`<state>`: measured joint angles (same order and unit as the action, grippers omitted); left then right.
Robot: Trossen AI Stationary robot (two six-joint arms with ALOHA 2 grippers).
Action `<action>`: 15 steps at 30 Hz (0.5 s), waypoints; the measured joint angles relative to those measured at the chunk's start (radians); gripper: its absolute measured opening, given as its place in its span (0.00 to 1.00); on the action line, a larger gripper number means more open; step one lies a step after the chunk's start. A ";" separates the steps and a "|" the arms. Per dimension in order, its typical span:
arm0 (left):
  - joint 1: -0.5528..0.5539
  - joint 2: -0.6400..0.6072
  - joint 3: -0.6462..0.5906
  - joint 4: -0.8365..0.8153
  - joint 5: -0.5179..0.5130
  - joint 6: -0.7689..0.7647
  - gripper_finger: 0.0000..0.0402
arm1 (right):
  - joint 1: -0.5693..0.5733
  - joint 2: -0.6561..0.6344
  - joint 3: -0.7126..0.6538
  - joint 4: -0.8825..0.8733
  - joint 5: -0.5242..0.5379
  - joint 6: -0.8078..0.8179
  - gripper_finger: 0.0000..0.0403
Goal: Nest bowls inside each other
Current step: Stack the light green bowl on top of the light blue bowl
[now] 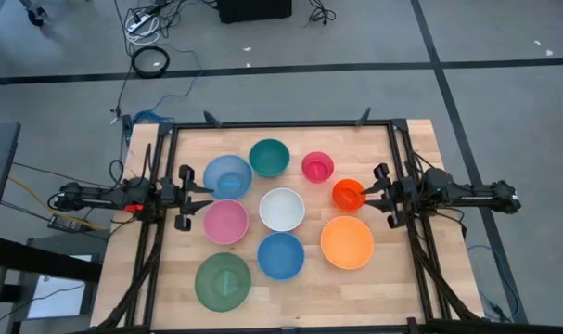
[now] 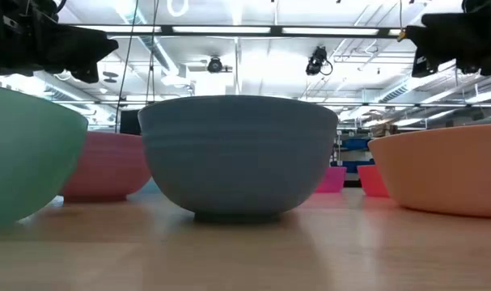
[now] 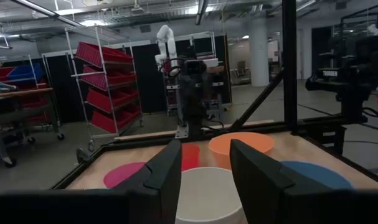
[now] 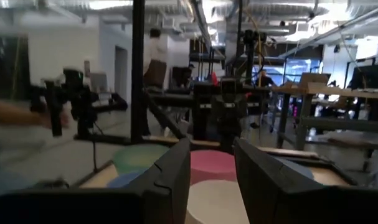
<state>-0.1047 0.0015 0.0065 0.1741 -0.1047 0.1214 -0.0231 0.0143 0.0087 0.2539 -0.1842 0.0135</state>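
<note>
Nesting has not begun: all nine round plastic bowls sit apart on the wooden table (image 1: 406, 278). Nearest the right gripper (image 1: 369, 195), whose fingers stand parted and empty, is the small red-orange bowl (image 1: 348, 194), well below its fingertips. Beyond it lies the white bowl (image 1: 282, 209) in the middle. On the far side, the left gripper (image 1: 205, 196) also waits open and empty, between the light blue bowl (image 1: 227, 176) and the pink bowl (image 1: 225, 221).
</note>
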 joint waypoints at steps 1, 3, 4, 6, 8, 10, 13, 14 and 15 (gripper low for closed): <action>0.000 0.000 0.000 0.000 0.003 -0.013 0.36 | 0.000 0.000 0.000 0.009 0.000 0.037 0.29; 0.000 0.001 0.000 0.015 0.002 -0.080 0.36 | 0.000 0.000 0.000 0.031 0.011 0.109 0.29; 0.000 0.001 0.000 0.030 -0.002 -0.127 0.36 | 0.000 0.000 0.000 0.050 0.019 0.142 0.29; 0.000 0.000 0.000 0.055 -0.004 -0.212 0.36 | 0.000 0.000 0.000 0.094 0.024 0.210 0.29; 0.000 0.001 0.000 0.093 -0.015 -0.236 0.36 | 0.001 0.000 0.000 0.141 0.024 0.263 0.29; 0.000 0.001 0.000 0.126 -0.019 -0.244 0.36 | 0.001 0.000 0.000 0.182 0.025 0.271 0.29; 0.000 0.002 0.000 0.187 -0.022 -0.355 0.36 | 0.002 0.000 0.000 0.200 0.025 0.298 0.29; 0.000 0.001 0.000 0.208 -0.025 -0.394 0.36 | 0.002 0.000 0.000 0.205 0.024 0.319 0.29; 0.000 0.001 0.000 0.231 -0.033 -0.425 0.36 | 0.002 0.000 0.000 0.213 0.023 0.338 0.29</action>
<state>-0.1047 0.0028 0.0067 0.4055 -0.1378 -0.3033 -0.0216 0.0147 0.0089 0.4670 -0.1615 0.3519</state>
